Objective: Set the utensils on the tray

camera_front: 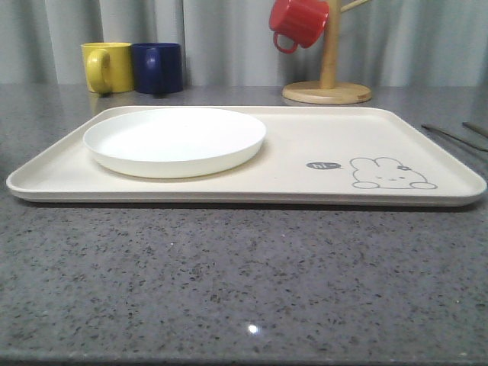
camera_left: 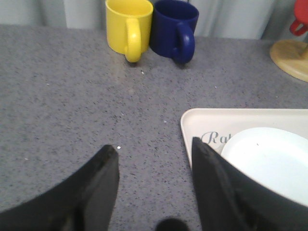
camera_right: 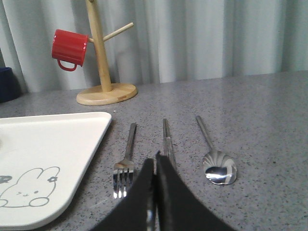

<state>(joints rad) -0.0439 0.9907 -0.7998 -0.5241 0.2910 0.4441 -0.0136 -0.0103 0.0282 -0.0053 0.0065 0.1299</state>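
I count three mugs: one yellow mug (camera_front: 107, 66), one blue mug (camera_front: 158, 67), one red mug (camera_front: 298, 21). One tray (camera_front: 305, 152), one white plate (camera_front: 174, 140), one mug tree (camera_front: 328, 72). Just ahead of my right gripper (camera_right: 155, 166): one fork (camera_right: 126, 159), one knife, one spoon (camera_right: 215, 161).

big cream tray (camera_front: 305, 164) sits on the grey speckled counter (camera_front: 229, 282). a round white plate (camera_front: 174, 140) rests on the tray's left half, and a grey rabbit drawing (camera_front: 391, 174) is printed near its right front corner. behind the tray's left end, a yellow mug (camera_front: 107, 67) and a dark blue mug (camera_front: 158, 68) stand touching. behind its right end is a wooden mug tree (camera_front: 328, 72) with a red mug (camera_front: 298, 21) hanging on it. just past the tray's right edge, thin metal utensils (camera_front: 455, 136) lie on the counter.
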